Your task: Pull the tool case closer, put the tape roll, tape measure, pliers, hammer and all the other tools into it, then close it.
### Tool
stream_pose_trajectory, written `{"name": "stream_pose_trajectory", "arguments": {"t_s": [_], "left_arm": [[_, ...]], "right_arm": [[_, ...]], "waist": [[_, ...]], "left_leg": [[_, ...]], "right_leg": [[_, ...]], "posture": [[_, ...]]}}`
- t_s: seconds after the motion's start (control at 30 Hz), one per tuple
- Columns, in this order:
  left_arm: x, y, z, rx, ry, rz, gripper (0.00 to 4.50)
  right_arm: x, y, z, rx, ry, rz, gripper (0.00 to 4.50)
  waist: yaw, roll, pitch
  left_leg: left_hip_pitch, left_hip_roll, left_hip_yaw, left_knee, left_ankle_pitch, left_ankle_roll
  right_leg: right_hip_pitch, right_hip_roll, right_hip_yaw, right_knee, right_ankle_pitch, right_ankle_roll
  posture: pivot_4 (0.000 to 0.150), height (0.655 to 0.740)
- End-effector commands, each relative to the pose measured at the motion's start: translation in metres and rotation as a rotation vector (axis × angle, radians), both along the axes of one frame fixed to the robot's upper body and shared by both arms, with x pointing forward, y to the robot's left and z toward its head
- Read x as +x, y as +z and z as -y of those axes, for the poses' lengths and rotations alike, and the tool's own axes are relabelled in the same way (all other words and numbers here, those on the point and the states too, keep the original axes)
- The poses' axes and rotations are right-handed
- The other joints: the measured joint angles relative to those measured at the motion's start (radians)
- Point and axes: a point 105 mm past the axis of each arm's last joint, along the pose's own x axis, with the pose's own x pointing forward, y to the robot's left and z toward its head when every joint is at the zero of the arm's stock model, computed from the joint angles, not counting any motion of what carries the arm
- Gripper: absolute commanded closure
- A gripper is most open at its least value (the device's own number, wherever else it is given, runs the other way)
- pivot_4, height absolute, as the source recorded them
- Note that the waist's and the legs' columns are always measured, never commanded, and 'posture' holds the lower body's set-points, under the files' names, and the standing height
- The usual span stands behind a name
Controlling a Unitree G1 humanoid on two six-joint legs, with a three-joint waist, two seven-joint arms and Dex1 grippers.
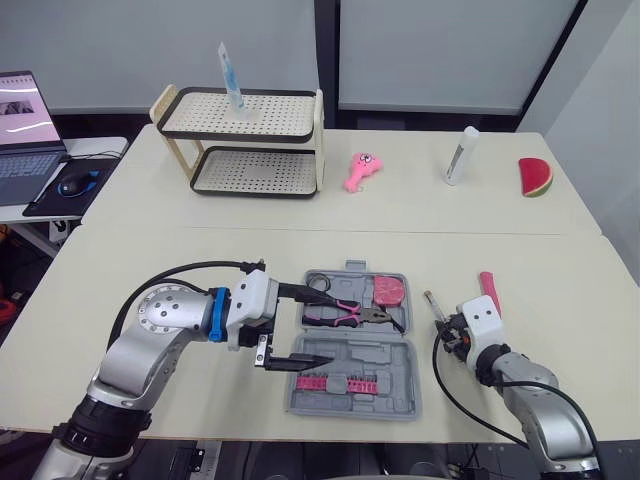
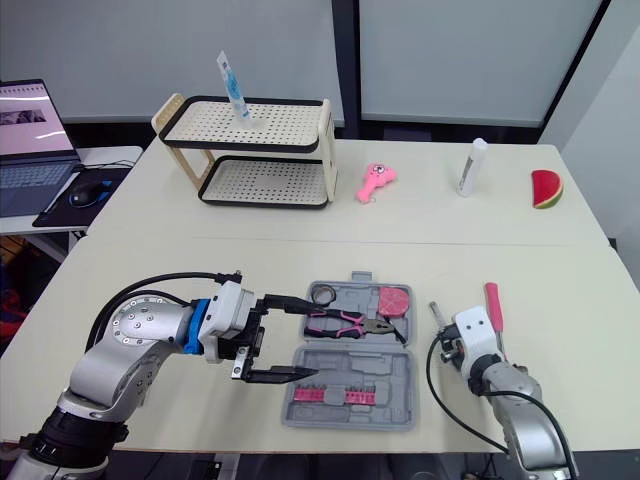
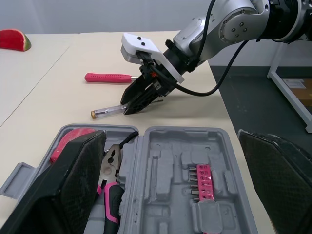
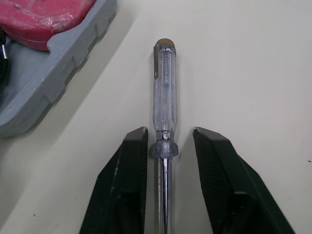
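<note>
Tool case [image 1: 395, 365] open: pliers [image 1: 345, 315], pink bits [image 1: 330, 382] inside | left pincer [image 1: 326, 325] open above | right pincer [image 4: 170, 136] open astride screwdriver [image 4: 163, 92]

We see a matt grey plastic tool case [image 3: 165, 146] and a screwdriver [image 4: 163, 97] with a glossy clear-plastic handle and shiny metal shaft.

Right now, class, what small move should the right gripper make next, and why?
Probably close the right gripper: it stands open astride the clear-handled screwdriver, which lies on the table beside the tool case, not yet packed, so a grasp looks ready.
</note>
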Motion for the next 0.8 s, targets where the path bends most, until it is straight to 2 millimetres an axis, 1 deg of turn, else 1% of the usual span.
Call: {"name": "stream_pose_trajectory", "arguments": {"t_s": [0.03,0.1,0.23,0.3,0.4,0.47,0.5,0.57,0.6,0.7,0.73,0.8], "left_arm": [[0.000,0.007,-0.001,0.002,-0.012,0.051,0.00],[0.001,0.007,-0.002,0.004,-0.008,0.053,0.00],[0.001,0.007,-0.006,0.010,0.001,0.056,0.00],[0.002,0.007,-0.011,0.016,0.018,0.062,0.00],[0.006,0.009,-0.023,0.028,0.067,0.049,0.00],[0.006,0.008,-0.037,0.067,0.094,0.027,0.00],[0.003,0.004,-0.048,0.113,0.099,0.017,0.00],[-0.001,-0.004,-0.065,0.194,0.100,0.007,0.00],[-0.003,-0.007,-0.071,0.229,0.099,0.005,0.00],[-0.006,-0.013,-0.081,0.282,0.092,0.008,0.00],[-0.009,-0.016,-0.085,0.307,0.089,0.000,0.00],[-0.013,-0.021,-0.089,0.334,0.084,-0.006,0.00]], "right_arm": [[0.000,-0.001,0.003,-0.013,-0.012,0.001,3.81],[0.001,0.001,0.003,-0.018,-0.011,0.013,4.22],[0.004,0.008,0.004,-0.033,0.001,0.034,4.23],[0.006,0.019,0.003,-0.045,0.018,0.062,4.23],[0.009,0.046,-0.006,-0.093,0.107,0.124,4.23],[0.005,0.062,-0.018,-0.132,0.229,0.124,4.23],[0.000,0.072,-0.029,-0.163,0.337,0.112,4.23],[-0.011,0.084,-0.046,-0.223,0.515,0.076,4.23],[-0.017,0.087,-0.052,-0.254,0.595,0.051,4.23],[-0.028,0.091,-0.062,-0.309,0.729,-0.005,4.23],[-0.035,0.089,-0.070,-0.340,0.814,-0.032,4.23],[-0.042,0.087,-0.078,-0.379,0.909,-0.068,4.23]], "waist": [[0.000,0.000,0.000],[0.000,0.000,0.000],[0.000,0.000,0.000],[0.000,0.000,0.000],[-0.001,0.001,0.001],[-0.006,0.001,0.001],[-0.007,0.002,0.001],[-0.007,0.002,0.001],[-0.005,0.002,0.001],[0.005,0.001,0.002],[0.009,0.001,0.002],[0.013,0.001,0.002]], "left_leg": [[0.000,0.000,0.000,0.000,0.000,0.000],[0.000,0.000,0.000,0.000,0.000,0.000],[0.000,0.000,0.000,0.000,0.000,0.000],[0.000,0.000,0.000,0.000,0.000,0.000],[0.000,0.000,0.000,0.000,0.000,0.000],[0.000,0.000,0.000,0.000,0.000,0.000],[0.000,0.001,0.000,0.000,0.000,0.000],[0.000,0.001,0.000,-0.001,0.000,0.000],[0.000,0.002,0.000,-0.001,0.000,0.000],[-0.001,0.002,-0.001,-0.002,0.000,0.000],[-0.002,0.002,-0.002,-0.002,0.000,0.000],[-0.003,0.002,-0.001,-0.002,0.000,0.000]], "right_leg": [[0.000,0.000,0.000,0.000,0.000,0.000],[0.000,0.000,0.000,0.000,0.000,0.000],[0.000,0.000,0.000,0.000,0.000,0.000],[0.000,0.000,0.000,0.000,0.000,0.000],[0.000,0.000,0.000,0.000,0.000,0.000],[-0.001,0.000,0.000,0.000,0.000,0.000],[-0.001,0.001,0.001,0.000,0.000,0.000],[-0.002,0.001,0.001,0.000,-0.001,-0.001],[-0.002,0.002,0.000,0.000,-0.001,-0.002],[-0.003,0.002,-0.001,0.000,-0.002,-0.003],[-0.003,0.002,-0.002,0.000,-0.002,-0.003],[-0.004,0.001,-0.002,-0.001,-0.002,-0.003]], "posture": [[0.150,0.7350],[0.150,0.7350],[0.150,0.7350],[0.150,0.7350],[0.150,0.7350],[0.150,0.7350],[0.150,0.7350],[0.150,0.7350],[0.150,0.7350],[0.150,0.7350],[0.150,0.7350],[0.150,0.7350]]}}
